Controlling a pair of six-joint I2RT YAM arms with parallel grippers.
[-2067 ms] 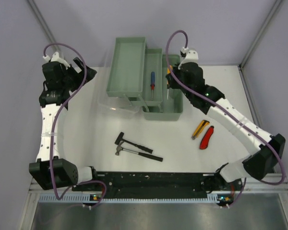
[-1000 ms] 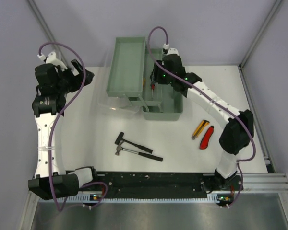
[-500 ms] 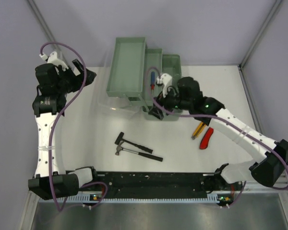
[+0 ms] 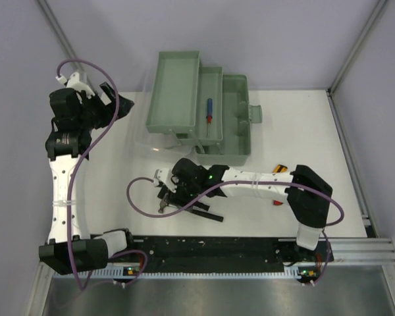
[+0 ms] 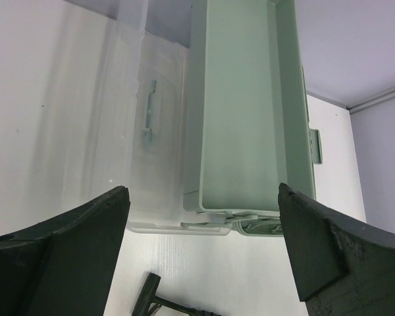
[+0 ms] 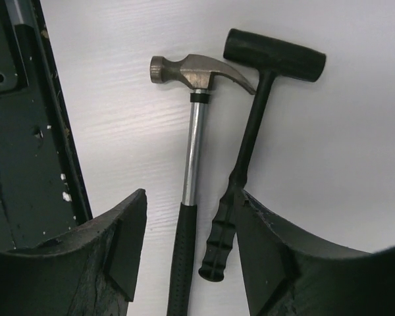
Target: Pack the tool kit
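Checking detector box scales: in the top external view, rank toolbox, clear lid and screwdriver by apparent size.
1. toolbox, largest.
2. clear lid, partly hidden under the toolbox, so its full size is unsure.
3. screwdriver, smallest by far.

Right pincer hangs open, arm bent leftward and low — left pincer open too, arm outstretched.

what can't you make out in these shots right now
left wrist view: black mallet cut by the bottom edge, only its head end shows
right wrist view: claw hammer grip runs off the bottom edge
top view: right arm covers most of the black mallet and the middle of the claw hammer, leaving slivers of the yellow cutter and red cutter
top view: screwdriver tip too small to identify
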